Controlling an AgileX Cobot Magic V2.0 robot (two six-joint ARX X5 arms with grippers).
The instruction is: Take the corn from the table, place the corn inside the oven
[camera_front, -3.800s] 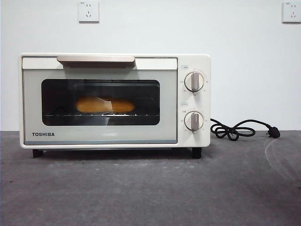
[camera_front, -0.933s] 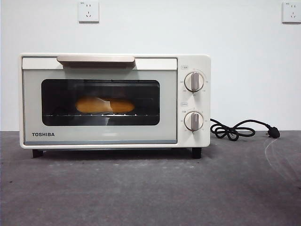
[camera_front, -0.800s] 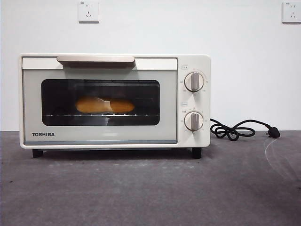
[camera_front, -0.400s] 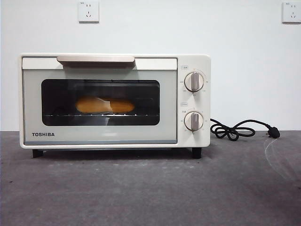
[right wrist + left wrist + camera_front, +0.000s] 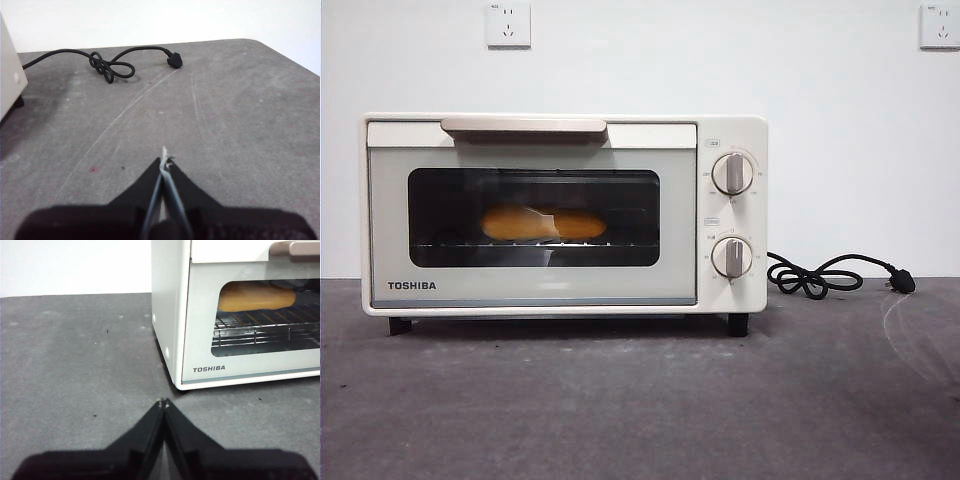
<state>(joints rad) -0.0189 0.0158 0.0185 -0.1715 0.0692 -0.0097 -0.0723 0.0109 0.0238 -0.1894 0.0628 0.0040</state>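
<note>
From the front, the oven (image 5: 564, 214) stood on the table (image 5: 640, 400) with its door closed and the corn (image 5: 543, 223) lying on the rack inside. The left wrist view showed the left gripper (image 5: 163, 402) pressed together and empty, near the oven's corner. The right wrist view showed the right gripper (image 5: 164, 161) likewise closed, empty, over bare table, well short of the cord (image 5: 107, 67).

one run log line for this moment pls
corn: on rack inside oven | door: shut | left claw: shut, empty | right claw: shut, empty | cord: unplugged on table
</note>
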